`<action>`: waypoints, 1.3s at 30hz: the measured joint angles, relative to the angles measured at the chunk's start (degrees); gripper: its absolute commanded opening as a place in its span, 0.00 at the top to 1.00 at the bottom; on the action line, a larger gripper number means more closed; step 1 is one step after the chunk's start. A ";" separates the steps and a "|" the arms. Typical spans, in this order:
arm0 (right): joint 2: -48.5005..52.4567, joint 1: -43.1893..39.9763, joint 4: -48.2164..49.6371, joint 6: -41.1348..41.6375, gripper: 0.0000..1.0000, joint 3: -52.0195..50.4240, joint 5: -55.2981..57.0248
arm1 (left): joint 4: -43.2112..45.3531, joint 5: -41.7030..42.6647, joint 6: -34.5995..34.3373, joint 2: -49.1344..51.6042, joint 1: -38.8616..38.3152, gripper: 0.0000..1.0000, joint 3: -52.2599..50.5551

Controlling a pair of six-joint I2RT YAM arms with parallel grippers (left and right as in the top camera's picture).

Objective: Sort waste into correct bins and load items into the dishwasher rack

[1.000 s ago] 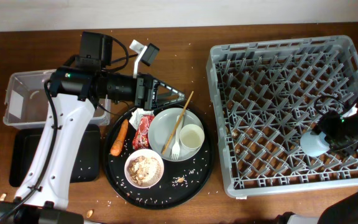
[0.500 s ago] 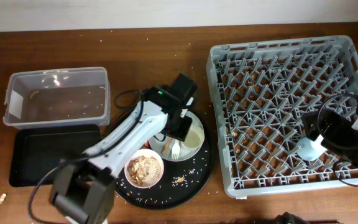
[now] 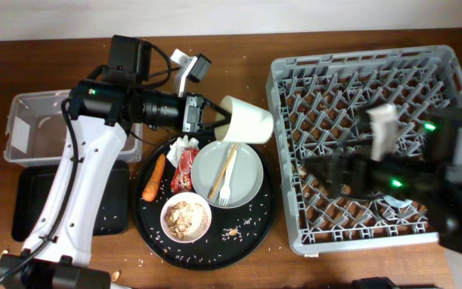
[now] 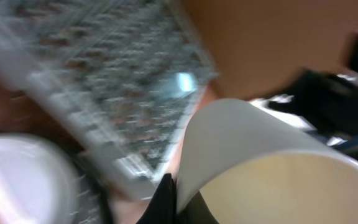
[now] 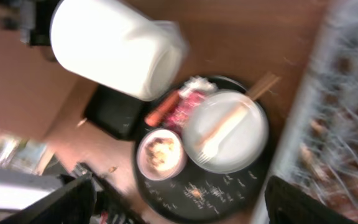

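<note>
My left gripper [image 3: 219,120] is shut on the rim of the pale green-white cup [image 3: 245,120], held tipped in the air between the round tray and the dishwasher rack [image 3: 335,88]. In the left wrist view the cup wall [image 4: 241,143] sits pinched at the gripper [image 4: 173,193]. On the plate [image 3: 243,172] lie the fork [image 3: 225,193] and chopstick [image 3: 229,164]. Left of it are the carrot [image 3: 154,178], red wrapper [image 3: 184,167], tissue [image 3: 175,148] and the bowl [image 3: 186,218] of scraps. My right gripper [image 3: 327,170], blurred over the rack, stands open and empty [image 5: 191,199].
The clear tub [image 3: 30,128] and the shallow black tray [image 3: 30,201] sit at the far left. Rice grains lie scattered on the round black tray [image 3: 255,229]. The left arm's body reaches across the tub's right end.
My left gripper has shut on the pale cup and lifted it off the plate, toward the back. The right arm has swung left across the rack, away from the blue cup.
</note>
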 measured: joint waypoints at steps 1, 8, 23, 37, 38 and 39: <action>2.34 4.68 4.31 0.92 0.16 -0.04 -1.66 | 1.14 8.63 1.29 0.00 -0.11 1.00 0.00; 8.92 9.14 26.25 3.67 0.23 0.00 -17.22 | 1.97 22.38 2.56 0.20 -2.16 1.00 0.00; 0.52 -19.50 2.49 6.51 0.46 0.07 -4.79 | 4.79 22.49 3.15 0.31 -2.29 0.01 -0.02; 29.29 -45.70 -5.90 14.32 0.46 0.00 41.72 | 2.34 14.12 2.95 0.31 -2.21 0.01 -0.02; 29.29 -45.70 -4.79 14.34 0.45 0.00 41.75 | 2.34 13.90 2.95 0.31 -2.21 0.01 -0.02; 29.29 -45.70 -4.13 14.47 0.45 0.00 41.88 | 2.34 13.81 2.95 0.31 -2.21 0.01 -0.02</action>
